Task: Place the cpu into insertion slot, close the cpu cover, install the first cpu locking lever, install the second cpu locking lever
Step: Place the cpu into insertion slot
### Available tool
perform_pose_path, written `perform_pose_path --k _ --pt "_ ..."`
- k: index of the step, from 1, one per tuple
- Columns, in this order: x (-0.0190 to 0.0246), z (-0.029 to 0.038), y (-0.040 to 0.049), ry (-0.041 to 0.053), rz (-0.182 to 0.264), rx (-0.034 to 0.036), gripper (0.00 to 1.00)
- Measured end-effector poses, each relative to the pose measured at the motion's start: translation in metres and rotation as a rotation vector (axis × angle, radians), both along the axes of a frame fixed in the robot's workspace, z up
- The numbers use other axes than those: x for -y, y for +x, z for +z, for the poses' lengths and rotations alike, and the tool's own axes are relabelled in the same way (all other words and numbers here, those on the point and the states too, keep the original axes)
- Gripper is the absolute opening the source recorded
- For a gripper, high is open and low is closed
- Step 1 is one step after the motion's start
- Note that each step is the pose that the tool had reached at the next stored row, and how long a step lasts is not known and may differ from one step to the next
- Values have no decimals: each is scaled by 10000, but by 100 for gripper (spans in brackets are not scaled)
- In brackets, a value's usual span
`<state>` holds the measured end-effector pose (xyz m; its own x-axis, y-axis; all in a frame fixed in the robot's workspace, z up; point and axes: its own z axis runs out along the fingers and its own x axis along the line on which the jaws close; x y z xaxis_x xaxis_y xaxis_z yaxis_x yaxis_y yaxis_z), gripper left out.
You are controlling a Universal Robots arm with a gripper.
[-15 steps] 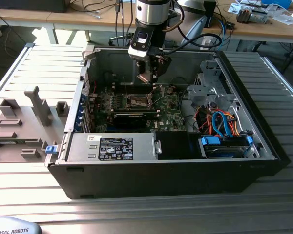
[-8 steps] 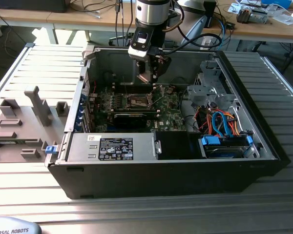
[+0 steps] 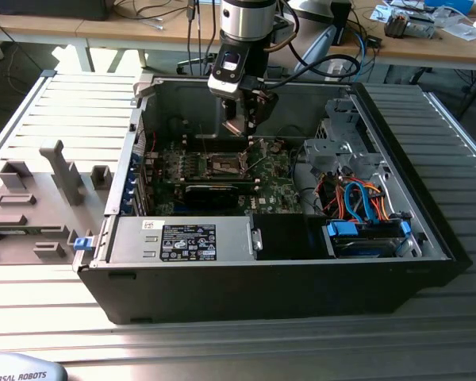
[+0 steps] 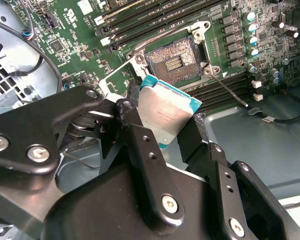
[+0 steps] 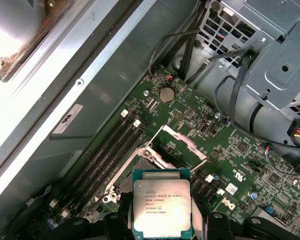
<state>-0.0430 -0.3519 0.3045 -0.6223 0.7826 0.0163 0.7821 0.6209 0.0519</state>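
Observation:
My gripper hangs inside the open computer case, shut on the cpu, a flat square chip with a silver-grey top and a teal rim. Black fingers clamp it by two opposite edges. The cpu hovers a little above the insertion slot, whose dark pin field lies bare on the green board. In the exterior view the slot is just below the gripper. The cpu cover stands swung up at one side of the slot. A thin locking lever sticks out loose beside the slot.
Memory slots run along one side of the slot. A black card and the power supply box lie nearer the case front. A drive cage and coloured cables are at the exterior view's right. Grey fixtures stand outside on the left.

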Motion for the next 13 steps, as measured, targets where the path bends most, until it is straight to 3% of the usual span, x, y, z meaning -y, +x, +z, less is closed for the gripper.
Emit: perform_pose_path --k 13 --pt "0 0 0 -1 -68 0 54"
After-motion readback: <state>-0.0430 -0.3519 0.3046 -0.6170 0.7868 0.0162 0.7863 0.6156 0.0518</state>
